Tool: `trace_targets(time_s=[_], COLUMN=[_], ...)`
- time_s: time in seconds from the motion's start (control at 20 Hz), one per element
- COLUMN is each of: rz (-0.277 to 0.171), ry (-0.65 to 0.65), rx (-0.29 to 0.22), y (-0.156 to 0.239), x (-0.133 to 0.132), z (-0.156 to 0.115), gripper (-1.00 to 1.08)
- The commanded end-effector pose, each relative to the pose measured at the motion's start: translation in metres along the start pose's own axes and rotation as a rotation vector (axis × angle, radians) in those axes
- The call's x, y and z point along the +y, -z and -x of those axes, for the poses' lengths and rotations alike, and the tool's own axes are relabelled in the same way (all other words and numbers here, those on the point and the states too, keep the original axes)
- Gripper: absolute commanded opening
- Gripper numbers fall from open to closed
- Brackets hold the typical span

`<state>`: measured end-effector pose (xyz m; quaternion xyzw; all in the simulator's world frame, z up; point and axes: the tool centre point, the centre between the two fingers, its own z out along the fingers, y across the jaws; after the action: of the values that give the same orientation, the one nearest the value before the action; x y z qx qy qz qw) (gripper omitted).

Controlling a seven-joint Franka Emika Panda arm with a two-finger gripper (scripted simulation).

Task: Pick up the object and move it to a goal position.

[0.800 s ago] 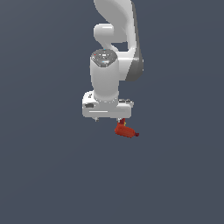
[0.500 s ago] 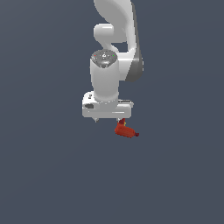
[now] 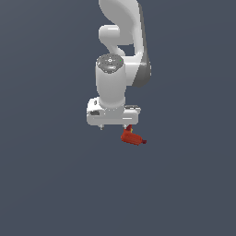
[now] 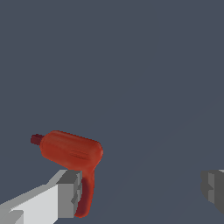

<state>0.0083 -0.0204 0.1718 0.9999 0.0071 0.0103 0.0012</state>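
The object (image 3: 132, 137) is a small red drill-shaped thing with a chunky body, a narrow dark-red tip and a thin handle. In the exterior view it sits just below my gripper (image 3: 112, 126), toward that view's right. In the wrist view the object (image 4: 72, 151) lies against one grey finger (image 4: 65, 192), its handle along that finger's inner face. The other finger (image 4: 214, 186) stands far from it, with a wide gap between. My gripper (image 4: 140, 190) is open and does not clamp the object. I cannot tell whether the object rests on the floor.
The white arm (image 3: 120, 46) rises straight above the gripper. A plain dark grey-blue ground (image 3: 55, 184) fills both views, with no other objects, containers or edges in sight.
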Motion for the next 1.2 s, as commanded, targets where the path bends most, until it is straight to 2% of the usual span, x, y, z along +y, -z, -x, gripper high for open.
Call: trace_targets(time_s=[0.0,0.55,1.15], rz=[-0.003,-0.040,-0.134], ry=[0.018,0.202,0.512], rx=[-0.006,-0.057,-0.125], y=[-0.002,-0.022,-0.054], x=[-0.001,-0.014,-0.036], z=[0.000,0.000,0.002], gripper=[1.08,1.08,1.08])
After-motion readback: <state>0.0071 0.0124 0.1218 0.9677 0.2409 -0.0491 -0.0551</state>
